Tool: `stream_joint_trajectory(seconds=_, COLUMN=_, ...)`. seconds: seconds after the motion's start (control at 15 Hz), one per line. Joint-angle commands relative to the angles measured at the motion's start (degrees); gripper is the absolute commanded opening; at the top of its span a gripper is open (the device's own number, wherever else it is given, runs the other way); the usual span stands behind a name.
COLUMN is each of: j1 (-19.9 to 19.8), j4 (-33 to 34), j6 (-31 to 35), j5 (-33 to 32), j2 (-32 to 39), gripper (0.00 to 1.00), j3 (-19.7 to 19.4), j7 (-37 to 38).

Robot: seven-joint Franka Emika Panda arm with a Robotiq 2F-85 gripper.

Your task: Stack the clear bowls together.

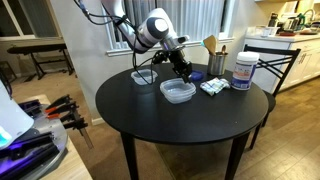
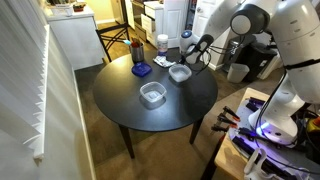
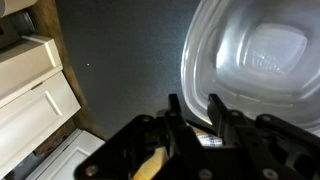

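Two clear bowls show on the round black table (image 1: 150, 115). One clear bowl (image 1: 178, 91) sits near the table's middle and also shows in an exterior view (image 2: 152, 94). The other clear bowl (image 1: 143, 77) (image 2: 180, 72) sits nearer the arm. A third bowl does not show apart from these. My gripper (image 1: 184, 73) is low over the table beside this bowl (image 2: 191, 56). In the wrist view the fingers (image 3: 195, 112) are apart, and the rim of a clear bowl (image 3: 255, 60) reaches their tips.
A flat blue square object (image 1: 213, 86) lies a little way from a white tub with a blue label (image 1: 243, 70). A cup holding wooden utensils (image 1: 214, 58) stands behind them. A chair (image 1: 275, 60) stands at the table's edge. White cabinets (image 3: 30, 100) show beyond the table.
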Motion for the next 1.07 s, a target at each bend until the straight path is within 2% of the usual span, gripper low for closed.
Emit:
stream_joint_trajectory(seconds=0.0, j1=0.5, j4=-0.7, j6=-0.8, j5=-0.2, j2=-1.4, gripper=0.66, j3=-0.8, j7=-0.6)
stream_joint_trajectory(seconds=0.33, j1=2.3, j4=-3.7, j6=-1.4, j5=-0.9, j2=-5.0, gripper=0.97, j3=-3.0, j7=-0.6)
stream_joint_trajectory(seconds=0.4, j1=2.3, j4=-4.3, j6=-2.1, j5=-0.7, j2=-5.9, gripper=1.00, j3=-2.9, j7=-0.9)
stream_joint_trajectory(seconds=0.6, j1=2.2, j4=-7.2, j6=-3.4, j5=-0.8, j2=-9.4, gripper=1.00, j3=-1.6, j7=-1.3)
stream_joint_trajectory(seconds=1.0, j1=1.6, j4=-14.5, j6=-4.7, j5=-1.1, j2=-16.0, gripper=1.00, j3=3.9, j7=-1.0)
